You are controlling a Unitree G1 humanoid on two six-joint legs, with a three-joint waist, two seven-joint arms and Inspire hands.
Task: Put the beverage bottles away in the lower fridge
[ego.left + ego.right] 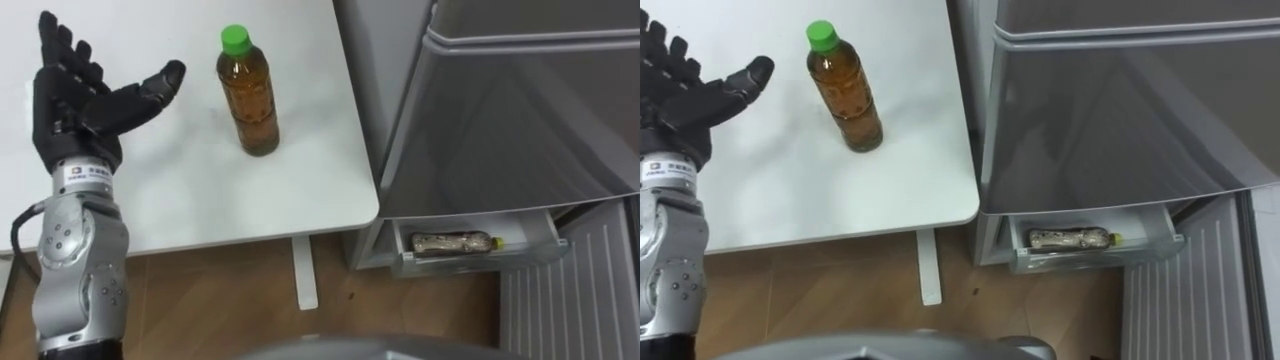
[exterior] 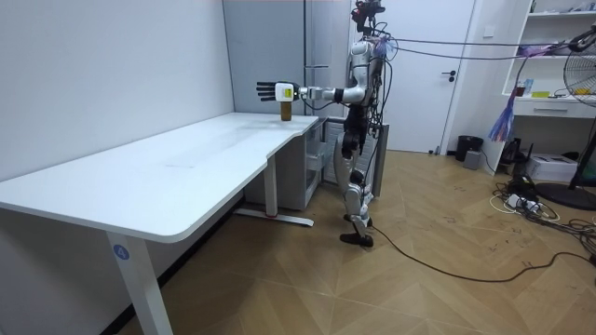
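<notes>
A tea bottle (image 1: 248, 92) with a green cap stands upright on the white table (image 1: 200, 210), near the table's right edge. My left hand (image 1: 80, 100) hovers above the table to the left of the tea bottle (image 1: 844, 92), fingers spread straight, thumb pointing at it, a gap between them. The same left hand (image 1: 680, 95) is open and holds nothing. A second bottle (image 1: 455, 243) lies on its side in the lower fridge's pulled-out drawer (image 1: 480, 262). In the room view I stand at the table's end by the fridge, left hand (image 2: 271, 91) held out beside the bottle (image 2: 287, 111).
The grey fridge (image 1: 520, 110) stands right against the table's right edge, its lower door (image 1: 590, 290) swung open at the right. Wooden floor and the table's leg (image 1: 303, 272) show below.
</notes>
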